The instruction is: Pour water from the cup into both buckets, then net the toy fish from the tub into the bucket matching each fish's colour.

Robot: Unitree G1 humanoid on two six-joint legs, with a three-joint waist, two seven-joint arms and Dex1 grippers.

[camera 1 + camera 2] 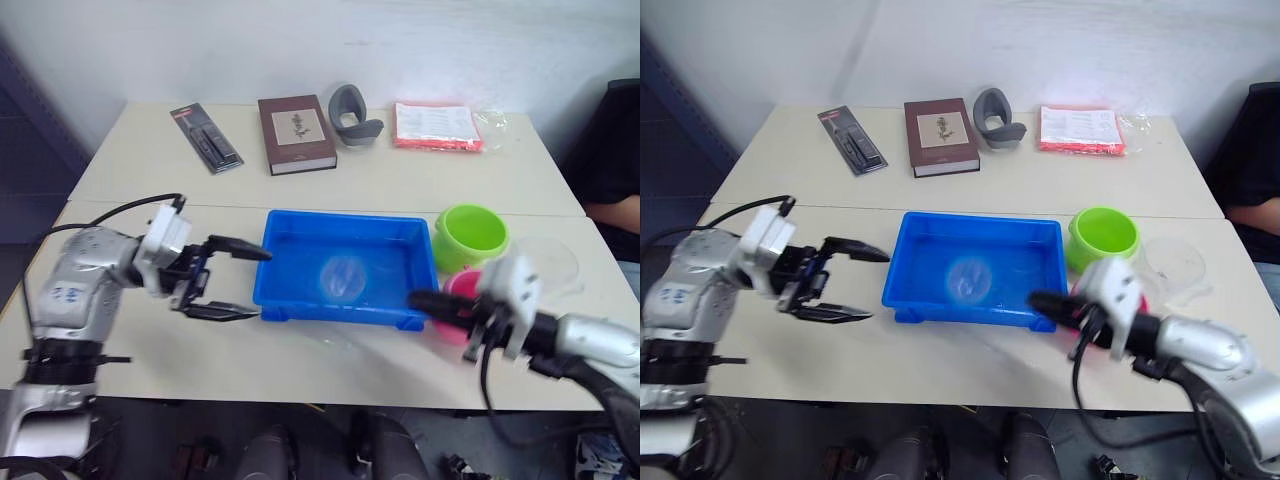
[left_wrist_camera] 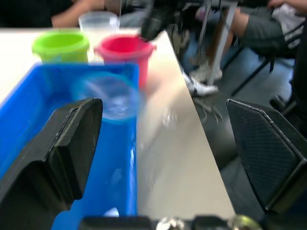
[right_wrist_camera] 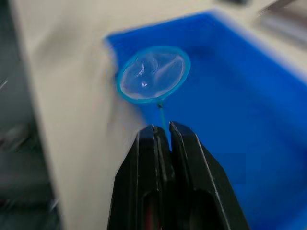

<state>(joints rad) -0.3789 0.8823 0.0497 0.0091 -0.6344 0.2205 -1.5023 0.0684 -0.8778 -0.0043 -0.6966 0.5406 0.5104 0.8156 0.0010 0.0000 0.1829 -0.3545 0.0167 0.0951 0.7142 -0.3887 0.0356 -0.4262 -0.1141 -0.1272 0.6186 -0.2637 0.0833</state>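
Observation:
The blue tub sits at the table's front centre. My right gripper is at its front right corner, shut on the thin handle of the net. The net's round hoop hangs over the tub's middle. Right of the tub stand the lime green bucket and the pink bucket, the pink one partly behind my right gripper. The clear cup stands beyond them. My left gripper is open beside the tub's left wall, holding nothing. No toy fish are in sight.
Along the far side of the table lie a black packet, a brown book, a grey curved object and a red-edged packet. A person sits at the right edge.

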